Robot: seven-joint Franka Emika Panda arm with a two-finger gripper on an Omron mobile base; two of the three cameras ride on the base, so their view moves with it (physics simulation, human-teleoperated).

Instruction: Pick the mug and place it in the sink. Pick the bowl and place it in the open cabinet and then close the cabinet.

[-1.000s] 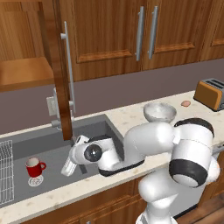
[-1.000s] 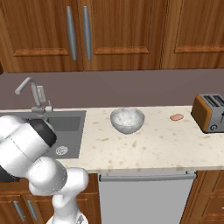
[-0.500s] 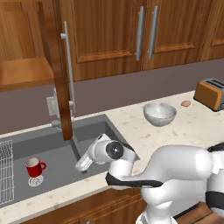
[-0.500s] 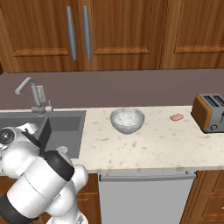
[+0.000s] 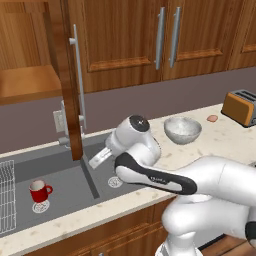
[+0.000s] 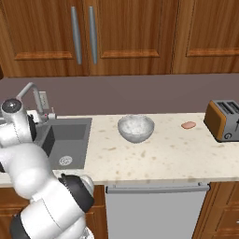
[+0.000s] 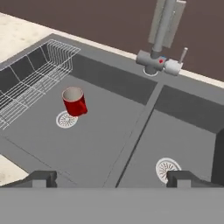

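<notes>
One job down by the looks of it: the mug (image 5: 39,191) sits upright in the left basin of the sink (image 5: 60,165), right by its drain. Arm has pulled up and swung away from it over the last second, tool (image 7: 112,178) spread wide, holding nothing. Bowl (image 5: 183,129) waits on the surface (image 5: 220,135) to the right, cabinet (image 5: 30,85) open.

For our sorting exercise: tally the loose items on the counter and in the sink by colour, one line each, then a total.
Red: 1, the mug in the sink
Speckled grey-white: 1, the bowl
Orange: 1, the toaster
Pink: 1, a small flat item
Total: 4
</notes>
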